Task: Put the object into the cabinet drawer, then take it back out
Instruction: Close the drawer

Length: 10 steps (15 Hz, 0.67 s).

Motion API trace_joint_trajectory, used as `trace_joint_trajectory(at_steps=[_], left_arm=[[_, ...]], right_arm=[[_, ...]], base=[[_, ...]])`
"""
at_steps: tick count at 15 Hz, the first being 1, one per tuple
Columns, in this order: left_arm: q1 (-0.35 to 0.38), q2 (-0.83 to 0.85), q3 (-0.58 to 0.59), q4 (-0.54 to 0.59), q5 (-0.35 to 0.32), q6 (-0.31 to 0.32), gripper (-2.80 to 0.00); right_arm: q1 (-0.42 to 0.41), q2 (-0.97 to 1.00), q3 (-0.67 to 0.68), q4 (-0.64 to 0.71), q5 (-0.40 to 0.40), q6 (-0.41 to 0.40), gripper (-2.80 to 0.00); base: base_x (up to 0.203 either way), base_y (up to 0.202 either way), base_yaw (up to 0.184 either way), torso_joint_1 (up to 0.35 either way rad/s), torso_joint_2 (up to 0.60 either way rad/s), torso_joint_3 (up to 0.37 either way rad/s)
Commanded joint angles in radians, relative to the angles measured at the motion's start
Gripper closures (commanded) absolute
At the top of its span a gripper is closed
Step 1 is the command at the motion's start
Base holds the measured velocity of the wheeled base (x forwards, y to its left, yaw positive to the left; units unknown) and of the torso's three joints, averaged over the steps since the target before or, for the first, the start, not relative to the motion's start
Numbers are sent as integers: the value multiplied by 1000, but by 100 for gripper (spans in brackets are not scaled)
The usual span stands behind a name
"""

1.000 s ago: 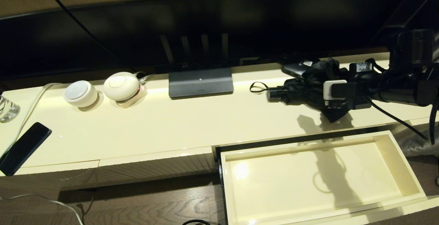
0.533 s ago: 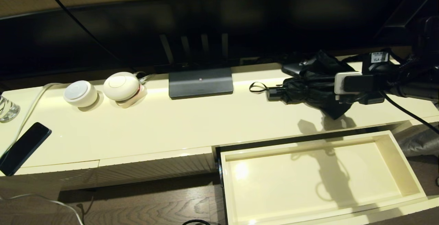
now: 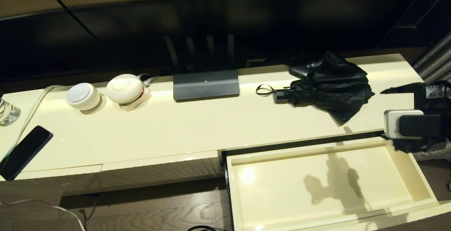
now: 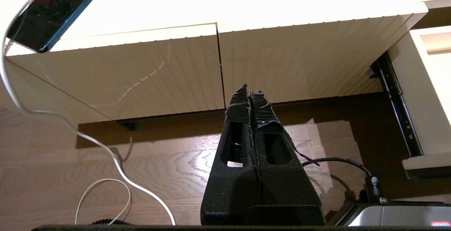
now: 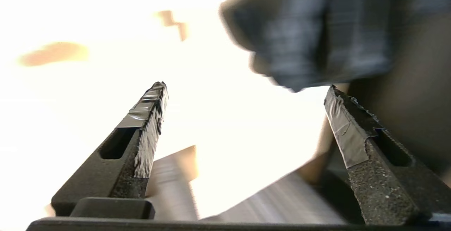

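The black folding umbrella point(image 3: 329, 85) lies on the cabinet top, right of centre, free of both grippers. Its short handle point(image 3: 282, 96) and wrist loop point(image 3: 265, 90) point left. The cream cabinet drawer point(image 3: 282, 192) stands pulled out below it with nothing inside, only shadow. My right gripper point(image 5: 246, 86) is open and holds nothing; it hangs off the cabinet's right end above the drawer's right corner. One fingertip point(image 3: 385, 91) points toward the umbrella, whose blurred dark fabric point(image 5: 317, 30) lies ahead of the fingers. My left gripper point(image 4: 249, 91) is shut on nothing, parked low before the ribbed fronts.
On the cabinet top are a dark phone point(image 3: 24, 151) at the left edge, two round white devices point(image 3: 82, 96) point(image 3: 124, 88), a grey router, a glass point(image 3: 7, 111) and a small black box point(image 3: 301, 70) behind the umbrella. A white cable point(image 4: 105, 153) trails on the wooden floor.
My right gripper has left the umbrella and drawn back to the right and toward the drawer's right end. The umbrella stays on the cabinet top, its fabric now fully in view.
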Motion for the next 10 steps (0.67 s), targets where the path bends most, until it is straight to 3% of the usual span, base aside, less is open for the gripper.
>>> trace_joint_trajectory(at_steps=[1,2,3,10], left_arm=[[0,1,3,0,0,0,0],[0,1,3,0,0,0,0],[0,1,3,0,0,0,0],[0,1,3,0,0,0,0]], right_arm=[[10,-112,60,193,3,72,-280],[27,-137,95,253,3,115,-280],[37,-157,127,287,3,145,0],[56,-168,252,359,39,193,0]], base=[[0,0,0,0,0,0],[0,0,0,0,0,0],[0,0,0,0,0,0],[0,0,0,0,0,0]])
